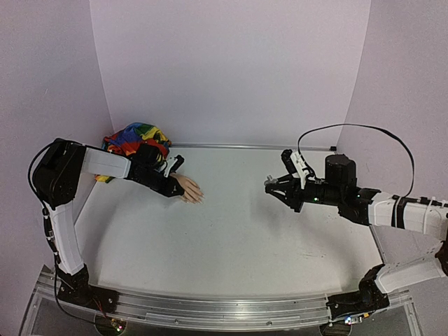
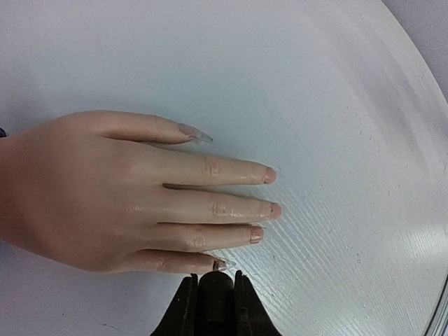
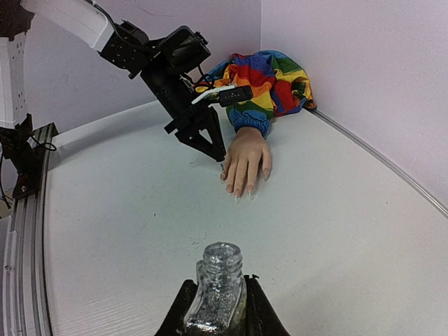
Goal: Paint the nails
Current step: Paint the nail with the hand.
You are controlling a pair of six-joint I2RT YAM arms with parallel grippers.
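The pale peach fake hand (image 1: pixel 189 189) lies flat on the white table, fingers pointing right, its rainbow sleeve (image 1: pixel 136 138) at the back left. In the left wrist view its nails (image 2: pixel 270 175) show at the fingertips. My left gripper (image 2: pixel 213 285) is shut on a dark brush cap (image 2: pixel 215 290), its tip at the little finger's nail (image 2: pixel 222 264). My right gripper (image 3: pixel 217 308) is shut on an open glass bottle of silver glitter polish (image 3: pixel 219 287), held off to the right of the hand and above the table.
Lilac walls close the back and both sides. A metal rail (image 1: pixel 210 311) runs along the near edge by the arm bases. A black cable (image 1: pixel 364 129) loops over the right arm.
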